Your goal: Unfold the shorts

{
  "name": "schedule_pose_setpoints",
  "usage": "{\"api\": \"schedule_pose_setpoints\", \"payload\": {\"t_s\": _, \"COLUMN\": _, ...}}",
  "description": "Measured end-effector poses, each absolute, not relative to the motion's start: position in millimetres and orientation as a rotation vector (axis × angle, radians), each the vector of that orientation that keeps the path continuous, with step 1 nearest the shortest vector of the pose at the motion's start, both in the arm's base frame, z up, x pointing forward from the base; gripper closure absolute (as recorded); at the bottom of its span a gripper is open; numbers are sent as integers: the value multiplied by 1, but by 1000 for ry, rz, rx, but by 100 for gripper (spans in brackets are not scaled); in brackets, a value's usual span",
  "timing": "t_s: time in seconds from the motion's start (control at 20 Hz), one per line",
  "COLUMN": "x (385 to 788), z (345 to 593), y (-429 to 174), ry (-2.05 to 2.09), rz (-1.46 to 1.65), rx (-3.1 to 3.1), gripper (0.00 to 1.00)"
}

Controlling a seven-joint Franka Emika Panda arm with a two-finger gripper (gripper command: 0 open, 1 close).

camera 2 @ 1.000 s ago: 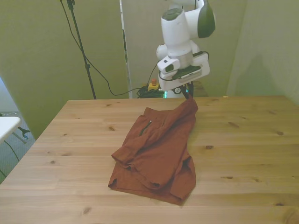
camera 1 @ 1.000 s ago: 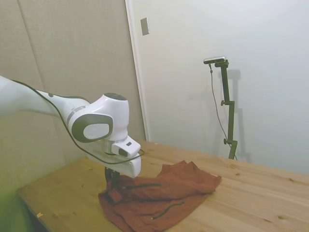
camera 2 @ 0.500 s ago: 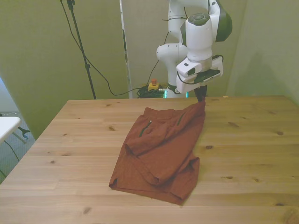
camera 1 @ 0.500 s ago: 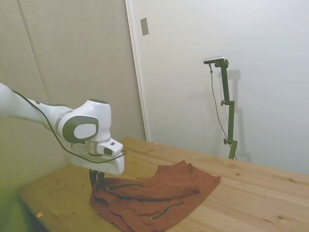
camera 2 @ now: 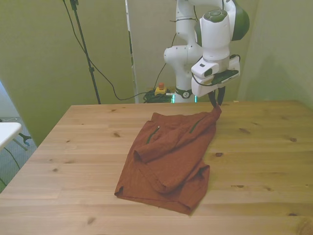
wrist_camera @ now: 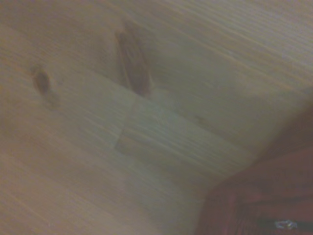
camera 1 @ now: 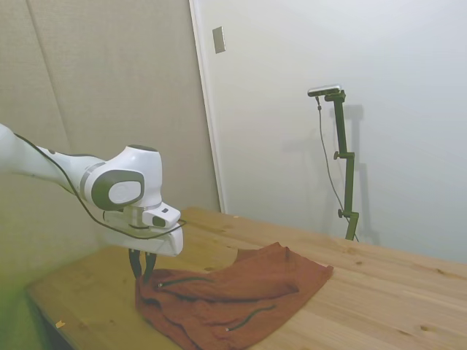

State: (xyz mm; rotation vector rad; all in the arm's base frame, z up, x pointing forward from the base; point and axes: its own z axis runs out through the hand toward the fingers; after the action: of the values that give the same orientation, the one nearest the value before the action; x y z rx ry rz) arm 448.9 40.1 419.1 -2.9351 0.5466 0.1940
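The rust-brown shorts (camera 2: 171,152) lie crumpled and partly folded in the middle of the wooden table, with thin dark cords showing on top. My gripper (camera 2: 215,106) is at their far corner on the front view's right, close to the table's back edge. It is just starting to open at the shorts' corner, which is pulled up slightly off the wood. In the side view the gripper (camera 1: 141,275) stands over the near left end of the shorts (camera 1: 233,292). The wrist view shows a blurred patch of the shorts (wrist_camera: 274,196) beside bare wood.
The table (camera 2: 73,161) stretches wide on both sides of the cloth. A small yellow box with a red button (camera 2: 159,89) and cables sit behind the table, near the robot's base. A dark knot (wrist_camera: 134,63) marks the wood under the wrist.
The gripper has dragged the held corner toward the front view's right and the table's back edge, staying at about the same height. The upper layer of the shorts has stretched out with it.
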Motion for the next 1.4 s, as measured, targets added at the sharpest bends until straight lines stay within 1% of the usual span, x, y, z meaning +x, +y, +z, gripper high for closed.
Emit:
{"api": "schedule_pose_setpoints", "payload": {"t_s": 0.15, "x": 458, "z": 425, "y": 41, "ry": 583, "rz": 168, "rx": -2918, "gripper": 0}}
{"api": "schedule_pose_setpoints", "payload": {"t_s": 0.25, "x": 470, "z": 437, "y": 25, "ry": 697, "rz": 81, "rx": -2894, "gripper": 0}}
{"api": "schedule_pose_setpoints", "payload": {"t_s": 0.35, "x": 486, "z": 450, "y": -19, "ry": 826, "rz": -7, "rx": -2854, "gripper": 0}}
{"api": "schedule_pose_setpoints", "payload": {"t_s": 0.4, "x": 495, "z": 456, "y": -53, "ry": 908, "rz": -48, "rx": -2827, "gripper": 0}}
{"api": "schedule_pose_setpoints", "payload": {"t_s": 0.55, "x": 514, "z": 460, "y": -150, "ry": 1153, "rz": -168, "rx": -2726, "gripper": 0}}
{"api": "schedule_pose_setpoints", "payload": {"t_s": 0.65, "x": 528, "z": 449, "y": -193, "ry": 1287, "rz": -237, "rx": -2661, "gripper": 0}}
{"api": "schedule_pose_setpoints", "payload": {"t_s": 0.75, "x": 545, "z": 427, "y": -216, "ry": 1412, "rz": -288, "rx": -2586, "gripper": 0}}
{"api": "schedule_pose_setpoints", "payload": {"t_s": 0.9, "x": 570, "z": 398, "y": -230, "ry": 1588, "rz": -329, "rx": -2465, "gripper": 0}}
{"api": "schedule_pose_setpoints", "payload": {"t_s": 1.0, "x": 578, "z": 387, "y": -238, "ry": 1708, "rz": -333, "rx": -2386, "gripper": 0}}
{"api": "schedule_pose_setpoints", "payload": {"t_s": 1.1, "x": 584, "z": 382, "y": -243, "ry": 1788, "rz": -345, "rx": -2322, "gripper": 0}}
{"api": "schedule_pose_setpoints", "payload": {"t_s": 1.15, "x": 587, "z": 380, "y": -243, "ry": 1802, "rz": -342, "rx": -2300, "gripper": 100}}
{"api": "schedule_pose_setpoints", "payload": {"t_s": 1.4, "x": 598, "z": 369, "y": -232, "ry": 1804, "rz": -300, "rx": -2225, "gripper": 100}}
